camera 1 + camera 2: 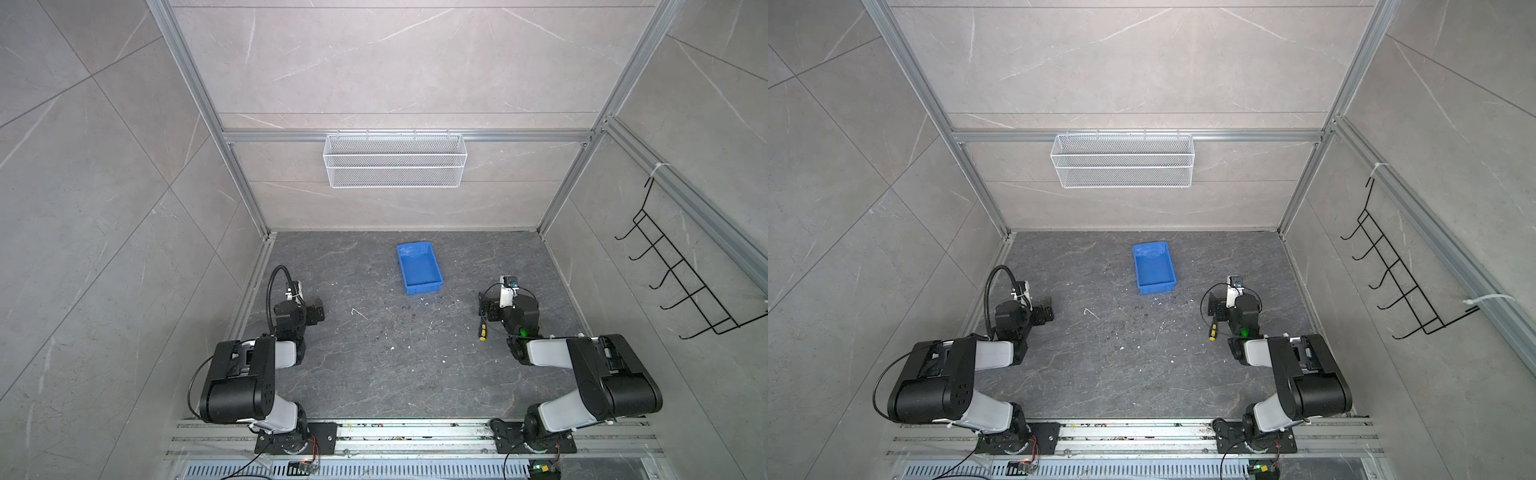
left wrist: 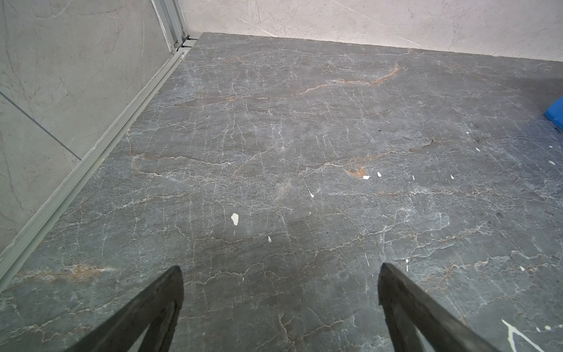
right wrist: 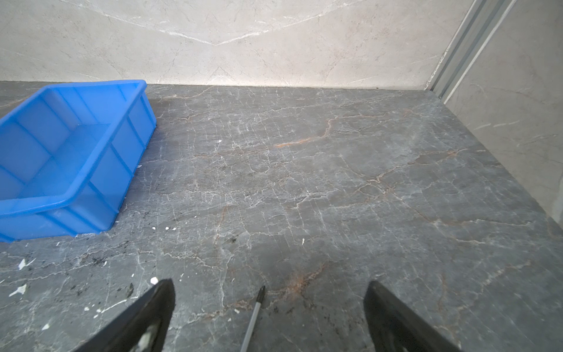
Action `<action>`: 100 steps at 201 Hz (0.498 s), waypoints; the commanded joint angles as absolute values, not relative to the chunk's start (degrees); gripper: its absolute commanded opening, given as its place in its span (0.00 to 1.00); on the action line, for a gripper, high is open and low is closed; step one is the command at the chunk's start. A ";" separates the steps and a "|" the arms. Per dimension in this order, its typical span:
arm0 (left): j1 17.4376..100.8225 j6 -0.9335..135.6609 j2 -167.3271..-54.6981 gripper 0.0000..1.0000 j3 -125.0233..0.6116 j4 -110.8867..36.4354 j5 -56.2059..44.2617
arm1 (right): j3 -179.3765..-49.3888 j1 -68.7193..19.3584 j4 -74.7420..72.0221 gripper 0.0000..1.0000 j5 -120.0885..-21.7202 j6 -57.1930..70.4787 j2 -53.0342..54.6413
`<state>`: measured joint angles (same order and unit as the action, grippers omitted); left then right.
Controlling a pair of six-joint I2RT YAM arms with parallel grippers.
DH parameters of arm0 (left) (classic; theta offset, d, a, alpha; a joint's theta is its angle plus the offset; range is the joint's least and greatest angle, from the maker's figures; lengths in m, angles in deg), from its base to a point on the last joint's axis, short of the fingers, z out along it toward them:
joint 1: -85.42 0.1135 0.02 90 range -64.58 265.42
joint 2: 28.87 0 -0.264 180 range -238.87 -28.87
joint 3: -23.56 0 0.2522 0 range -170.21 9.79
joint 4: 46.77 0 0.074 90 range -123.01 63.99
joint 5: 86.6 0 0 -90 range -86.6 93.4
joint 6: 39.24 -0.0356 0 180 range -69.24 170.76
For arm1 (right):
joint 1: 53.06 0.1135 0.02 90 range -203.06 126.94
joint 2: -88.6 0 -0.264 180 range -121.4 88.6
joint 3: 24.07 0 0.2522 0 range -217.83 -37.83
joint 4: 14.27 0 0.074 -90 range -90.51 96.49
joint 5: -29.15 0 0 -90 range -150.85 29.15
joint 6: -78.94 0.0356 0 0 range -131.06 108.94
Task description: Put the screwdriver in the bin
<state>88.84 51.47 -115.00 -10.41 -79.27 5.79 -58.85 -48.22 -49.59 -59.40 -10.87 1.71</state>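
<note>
The screwdriver (image 1: 482,331) lies on the dark stone floor at the right, its black handle and yellow butt end pointing toward the front in both top views (image 1: 1212,331). My right gripper (image 3: 269,286) is open and hovers over the thin shaft (image 3: 253,317), which runs between the two fingers without touching either. The blue bin (image 1: 424,285) is empty and sits at the centre back (image 1: 1157,284), to the left of the right gripper (image 1: 487,309). In the right wrist view its wall (image 3: 100,179) is close. My left gripper (image 2: 280,271) is open over bare floor at the left (image 1: 316,312).
A white wire mesh basket (image 1: 395,160) hangs on the back wall. A black wire hook rack (image 1: 681,270) hangs on the right wall. Aluminium rails (image 2: 91,152) edge the floor. White flecks (image 2: 234,218) dot the floor. A corner of the bin (image 2: 556,115) shows in the left wrist view.
</note>
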 commanded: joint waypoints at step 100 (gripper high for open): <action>82.46 45.63 -101.20 1.00 -11.94 -69.19 9.72 | -58.56 -48.23 -35.95 0.99 -61.81 -10.44 17.52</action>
